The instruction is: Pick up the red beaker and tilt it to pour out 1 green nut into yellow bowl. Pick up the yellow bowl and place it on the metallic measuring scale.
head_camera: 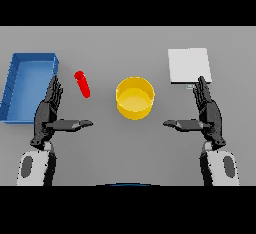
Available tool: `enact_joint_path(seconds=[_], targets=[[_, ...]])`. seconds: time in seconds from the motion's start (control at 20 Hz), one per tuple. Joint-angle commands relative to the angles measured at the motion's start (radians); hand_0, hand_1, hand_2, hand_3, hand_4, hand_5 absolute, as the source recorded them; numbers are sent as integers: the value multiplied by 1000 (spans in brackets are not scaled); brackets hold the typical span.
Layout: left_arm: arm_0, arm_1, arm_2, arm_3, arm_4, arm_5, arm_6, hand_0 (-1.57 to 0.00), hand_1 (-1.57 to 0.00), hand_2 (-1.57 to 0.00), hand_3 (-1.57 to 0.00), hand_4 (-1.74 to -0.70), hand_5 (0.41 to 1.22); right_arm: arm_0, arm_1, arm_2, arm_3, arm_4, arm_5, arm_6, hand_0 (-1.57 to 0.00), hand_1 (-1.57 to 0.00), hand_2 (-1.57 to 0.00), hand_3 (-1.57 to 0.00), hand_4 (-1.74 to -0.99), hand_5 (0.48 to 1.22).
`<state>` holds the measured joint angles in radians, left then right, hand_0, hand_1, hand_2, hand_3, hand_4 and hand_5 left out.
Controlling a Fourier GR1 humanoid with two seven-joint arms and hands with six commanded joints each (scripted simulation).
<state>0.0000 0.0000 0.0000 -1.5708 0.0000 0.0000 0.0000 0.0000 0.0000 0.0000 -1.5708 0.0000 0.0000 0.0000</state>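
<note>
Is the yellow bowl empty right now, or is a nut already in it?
Empty, as far as shows: the yellow bowl has only plain yellow inside, no green. The red beaker stands apart to its left, unheld.

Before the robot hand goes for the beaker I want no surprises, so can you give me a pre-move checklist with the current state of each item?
1. Left robot hand free, fingers straight: ok.
2. Right robot hand free, fingers straight: ok.
3. Beaker within sight, right of the left robot hand and untouched: ok.
4. Beaker upright for a grasp: cannot tell; it looks slanted or lying.
5. Green nut inside the beaker: cannot tell, none visible.
6. Bowl upright, open side up, between both hands: ok.
7. Scale top free to take the bowl: ok.
</note>
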Motion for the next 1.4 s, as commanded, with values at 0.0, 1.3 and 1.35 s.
enact_joint_path(seconds=[0.0,1.3,1.35], targets=[[0,0,0,0,1,1,0,1,1,1,1,-1204,652,1,2,1,-1,1,-2,0,1,1,1,1,-1245,681],[-185,53,-40,230,-146,-8,24,1,1,1,1,-1359,726,137,-59,115,-150,198,-22,-100,1,1,1,1,-1331,686],[-210,50,-30,265,-142,-7,22,1,1,1,1,-1352,720,132,-53,118,-160,195,-23,-90,1,1,1,1,-1337,687]])
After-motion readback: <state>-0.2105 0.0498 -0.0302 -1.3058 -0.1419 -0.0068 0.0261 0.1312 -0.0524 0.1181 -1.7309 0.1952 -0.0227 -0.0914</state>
